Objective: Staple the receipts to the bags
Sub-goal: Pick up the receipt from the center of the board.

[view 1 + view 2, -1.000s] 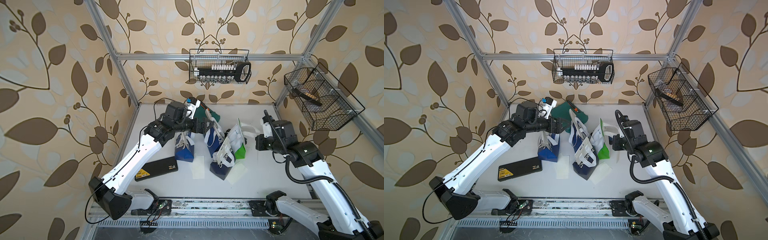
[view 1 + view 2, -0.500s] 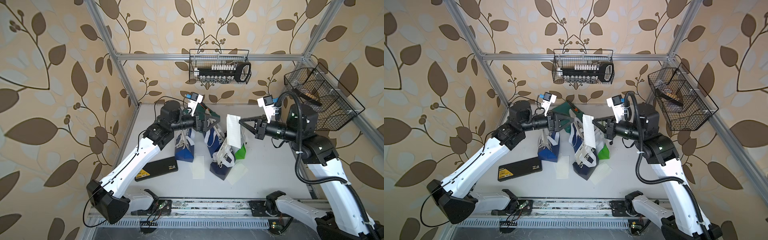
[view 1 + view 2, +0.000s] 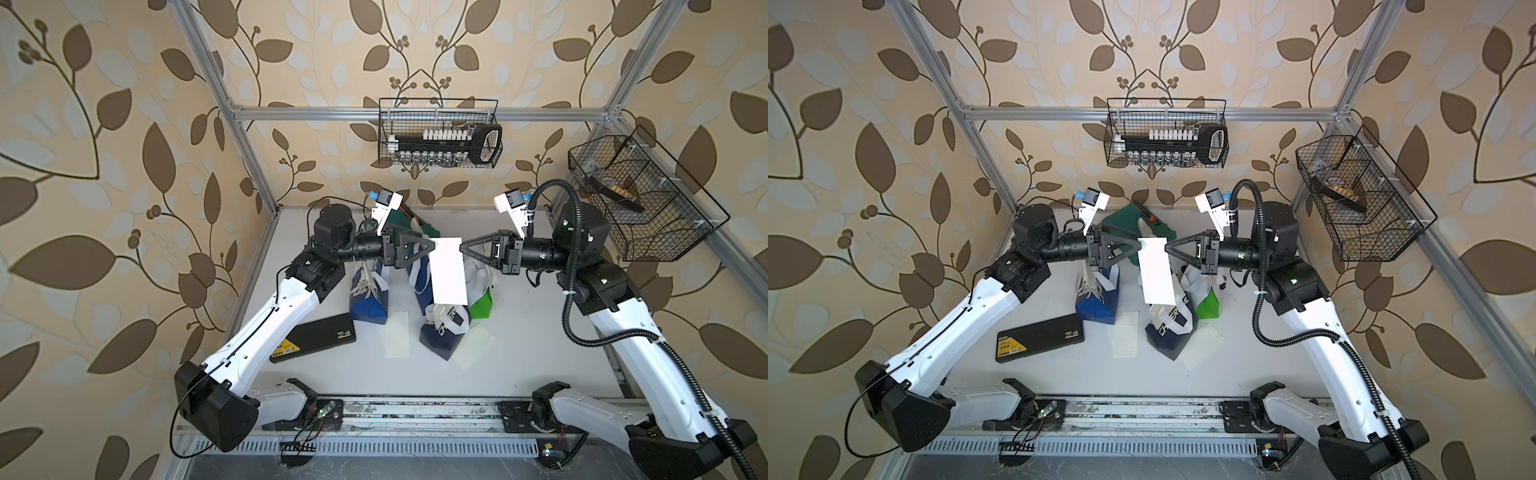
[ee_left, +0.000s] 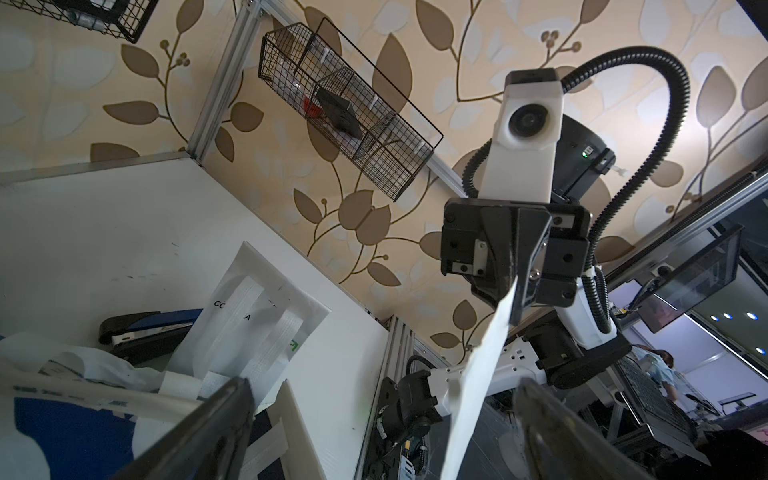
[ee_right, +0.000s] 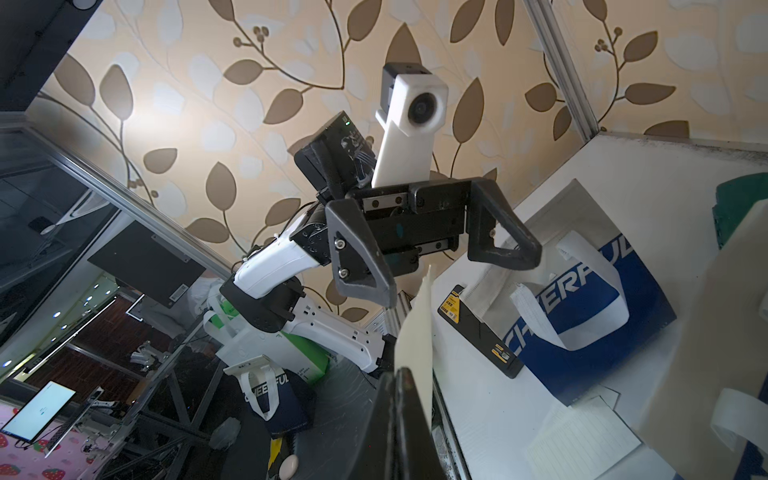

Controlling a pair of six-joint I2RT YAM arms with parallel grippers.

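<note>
A white receipt (image 3: 448, 272) hangs in the air above the bags, and my right gripper (image 3: 460, 248) is shut on its upper corner. In the right wrist view the shut right gripper (image 5: 399, 415) pinches the slip (image 5: 415, 332) edge-on. My left gripper (image 3: 432, 245) faces it, open, with the receipt's other top corner between its fingers (image 4: 557, 432), untouched. Below stand a navy bag (image 3: 368, 299) and a green-and-white bag (image 3: 480, 301); another navy bag (image 3: 442, 332) stands to the left. Two more receipts (image 3: 397, 340) (image 3: 473, 347) lie flat on the table.
A flat black case with a yellow label (image 3: 313, 338) lies at the front left. A dark green pouch (image 3: 409, 222) sits at the back. A black and blue stapler (image 4: 145, 332) lies behind the bags. Wire baskets (image 3: 440, 133) (image 3: 640, 199) hang on the frame.
My right gripper has lifted the receipt off the table and turned towards the left arm. The left gripper has risen and closed in until its open fingers straddle the slip's corner.
</note>
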